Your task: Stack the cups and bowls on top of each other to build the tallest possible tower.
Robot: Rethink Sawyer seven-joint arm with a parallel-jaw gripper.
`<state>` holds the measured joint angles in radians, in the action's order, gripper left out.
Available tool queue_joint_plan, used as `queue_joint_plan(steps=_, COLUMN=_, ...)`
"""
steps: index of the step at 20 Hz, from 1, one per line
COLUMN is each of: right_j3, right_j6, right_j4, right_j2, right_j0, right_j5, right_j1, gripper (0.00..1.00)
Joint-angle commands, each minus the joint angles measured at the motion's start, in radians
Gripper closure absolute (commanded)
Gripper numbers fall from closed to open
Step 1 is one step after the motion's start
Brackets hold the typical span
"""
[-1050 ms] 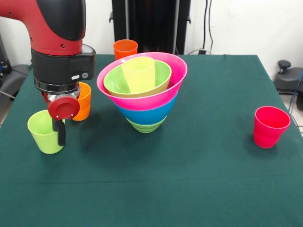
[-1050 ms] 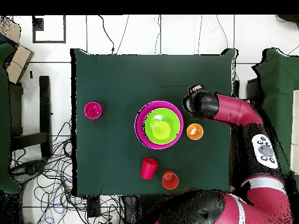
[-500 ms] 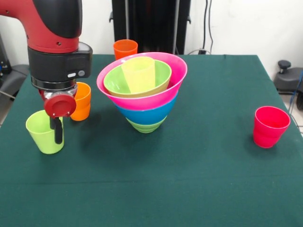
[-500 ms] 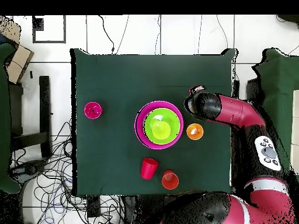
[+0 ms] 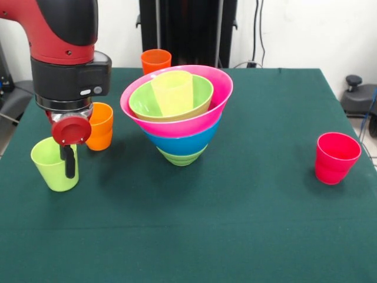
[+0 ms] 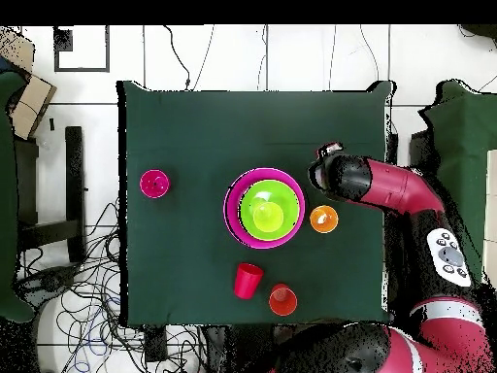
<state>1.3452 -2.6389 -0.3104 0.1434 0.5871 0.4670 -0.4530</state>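
1. The tower (image 5: 177, 115) stood mid-worktop: a green bowl at the base, then the blue bowl (image 5: 182, 141), then the pink bowl (image 5: 203, 112), with a light green bowl (image 5: 141, 100) nested inside and the yellow cup (image 5: 172, 91) in that. All four bowls and one cup looked placed.
2. Five cups were left loose, by my count. The lime cup (image 5: 52, 164) stood at the front view's left, one orange cup (image 5: 101, 125) just behind it, and another orange cup (image 5: 155, 60) at the far edge behind the tower.
3. The red cup (image 5: 336, 157) stood well apart at that view's right.
4. The tool (image 5: 69, 160) was down at the lime cup, one dark finger (image 5: 70, 162) against the cup's near wall. Whether it was spread or pinching the rim, I couldn't tell.
5. The front view showed the tower's layers and the lime cup. The overhead view hid that cup under the arm (image 6: 374, 183).
6. The overhead view alone revealed a fifth loose cup (image 6: 248, 280), lying on its side near an orange one.
7. The worktop (image 5: 247, 224) was otherwise bare green cloth.
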Motion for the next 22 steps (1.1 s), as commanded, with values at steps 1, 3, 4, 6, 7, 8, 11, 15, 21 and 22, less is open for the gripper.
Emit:
queue_joint_plan(steps=1, right_j3=0.072, right_j6=0.218, right_j4=-0.083, right_j2=0.080, right_j0=0.006, right_j5=0.060, right_j1=0.037, gripper=0.00)
queue_joint_plan(steps=3, right_j3=0.073, right_j6=0.217, right_j4=-0.083, right_j2=0.079, right_j0=0.005, right_j5=0.063, right_j1=0.035, gripper=0.00)
queue_joint_plan(steps=4, right_j3=0.074, right_j6=0.217, right_j4=-0.083, right_j2=0.079, right_j0=0.004, right_j5=0.065, right_j1=0.034, gripper=0.00)
queue_joint_plan(steps=6, right_j3=0.078, right_j6=0.223, right_j4=-0.080, right_j2=0.078, right_j0=0.003, right_j5=0.082, right_j1=0.021, gripper=0.00)
queue_joint_plan(steps=7, right_j3=0.083, right_j6=0.223, right_j4=-0.078, right_j2=0.079, right_j0=0.003, right_j5=0.085, right_j1=0.017, gripper=0.00)
queue_joint_plan(steps=8, right_j3=0.086, right_j6=0.224, right_j4=-0.075, right_j2=0.080, right_j0=0.005, right_j5=0.092, right_j1=0.013, gripper=0.00)
queue_joint_plan(steps=11, right_j3=0.105, right_j6=0.240, right_j4=-0.056, right_j2=0.096, right_j0=0.018, right_j5=0.132, right_j1=-0.005, gripper=0.00)
queue_joint_plan(steps=15, right_j3=0.117, right_j6=0.240, right_j4=-0.059, right_j2=0.100, right_j0=0.026, right_j5=0.124, right_j1=-0.011, gripper=0.00)
queue_joint_plan(steps=21, right_j3=0.126, right_j6=0.244, right_j4=-0.067, right_j2=0.105, right_j0=0.031, right_j5=0.129, right_j1=-0.021, gripper=0.00)
queue_joint_plan(steps=22, right_j3=0.126, right_j6=0.246, right_j4=-0.068, right_j2=0.106, right_j0=0.032, right_j5=0.130, right_j1=-0.022, gripper=0.00)
